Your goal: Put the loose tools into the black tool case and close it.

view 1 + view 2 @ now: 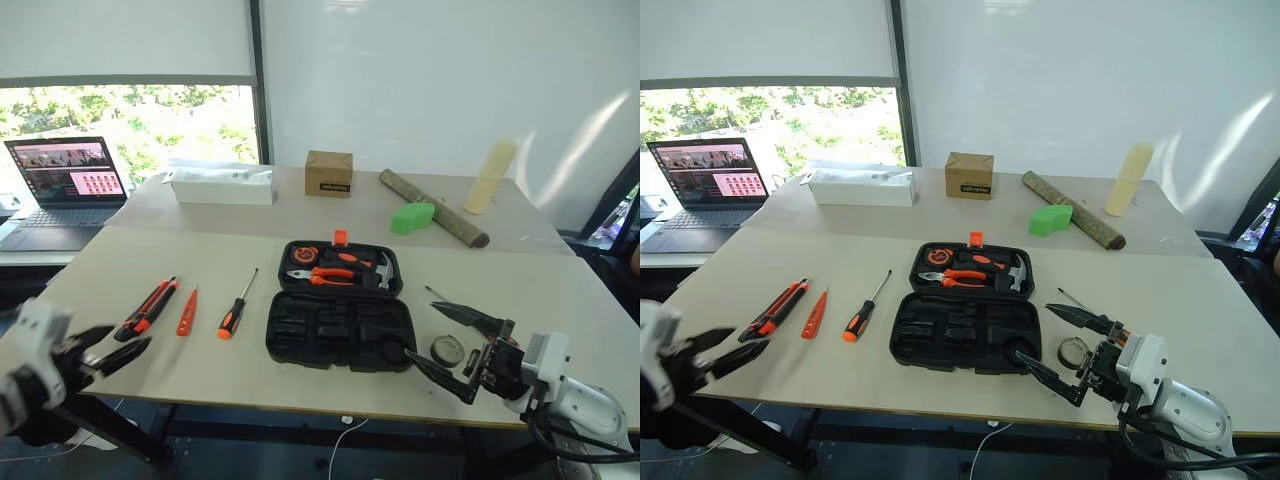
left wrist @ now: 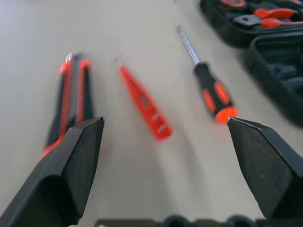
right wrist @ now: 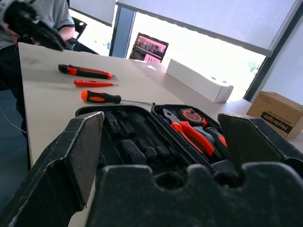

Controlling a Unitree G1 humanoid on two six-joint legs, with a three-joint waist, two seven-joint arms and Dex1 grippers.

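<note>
Loose tools not packed yet: the flat black moulded-plastic tool case (image 1: 338, 318) lies open at centre frame. The orange-and-black utility knife (image 1: 148, 307), slim orange tester pen (image 1: 187, 311) and orange-handled screwdriver (image 1: 236, 306) wait centre-left, the tape roll (image 1: 447, 350) lower right. Left gripper (image 1: 112, 348) and right gripper (image 1: 448, 348) both spread wide, empty.

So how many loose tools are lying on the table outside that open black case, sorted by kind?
Screwdrivers: 2, one left of the black tool case, one on its right
Utility knife: 1
Tester pen: 1
Tape roll: 1
Total: 5
</note>
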